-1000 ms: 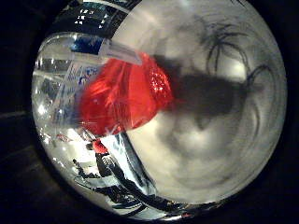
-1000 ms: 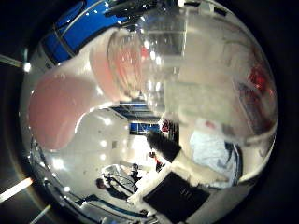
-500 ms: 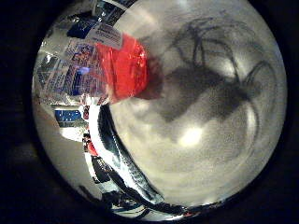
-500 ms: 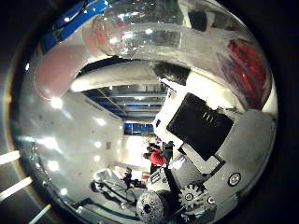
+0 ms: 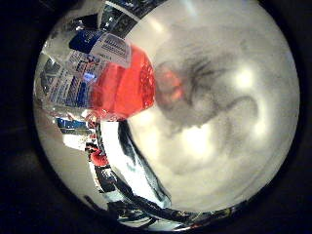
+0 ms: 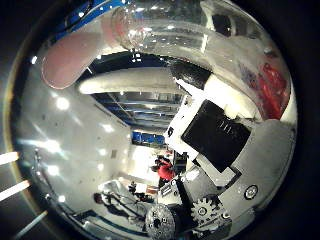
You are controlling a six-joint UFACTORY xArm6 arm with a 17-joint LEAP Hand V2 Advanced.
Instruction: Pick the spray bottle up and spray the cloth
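A clear plastic spray bottle [image 5: 87, 73] with a blue and white label and a red lower part lies close against my palm. In the thumb side view its clear neck [image 6: 165, 30] runs across to a pale pink spray head [image 6: 70, 57]. My right hand [image 6: 215, 130] shows white and black fingers curled against the bottle, with a black fingertip [image 6: 192, 75] touching its clear wall. The bottle hangs above a white table [image 5: 219, 146], which carries the blurred shadow of bottle and hand. No cloth shows in either view.
The table's edge [image 5: 134, 168] runs beside the bottle, with the room beyond it. In the thumb side view there are a lit ceiling [image 6: 55, 125] and distant room fittings. The hand's geared parts [image 6: 202, 212] fill one corner.
Both views have swung, so the hand has turned. My fingers are still in the thumb side view, against the bottle. The shadow on the table has grown smaller and fainter.
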